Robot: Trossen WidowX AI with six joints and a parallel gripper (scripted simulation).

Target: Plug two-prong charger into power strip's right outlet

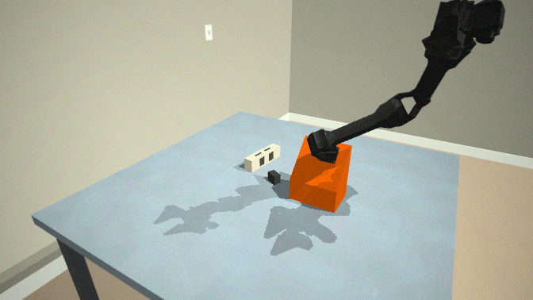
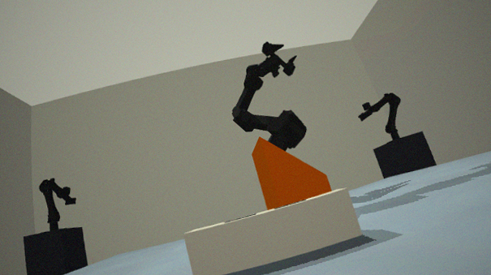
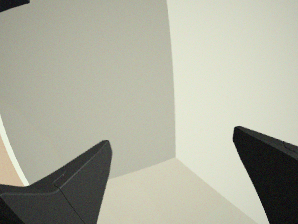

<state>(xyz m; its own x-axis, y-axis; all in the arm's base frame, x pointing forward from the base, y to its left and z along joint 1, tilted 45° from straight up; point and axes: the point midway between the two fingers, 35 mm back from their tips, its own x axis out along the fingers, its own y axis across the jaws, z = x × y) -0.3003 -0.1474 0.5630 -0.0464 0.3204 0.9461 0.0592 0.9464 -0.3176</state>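
The power strip [image 1: 249,165] [image 2: 273,240] is a cream bar on the table, with dark openings on its top and side in the top view. The charger [image 1: 274,177] is a small black block lying on the table beside the strip, on the side towards the orange block. Its prongs cannot be made out, and it does not show in the exterior view. My gripper [image 2: 290,51] [image 3: 173,140] is open and empty, raised high above the table and far from charger and strip. In the wrist view only walls and ceiling show between the fingers.
An orange wedge-shaped block [image 1: 317,194] [image 2: 294,180] stands at my arm's base, close to the charger. Two other black arms [image 2: 52,203] [image 2: 394,113] stand on dark pedestals in the exterior view. The table [image 1: 131,190] carries shadows of the arm.
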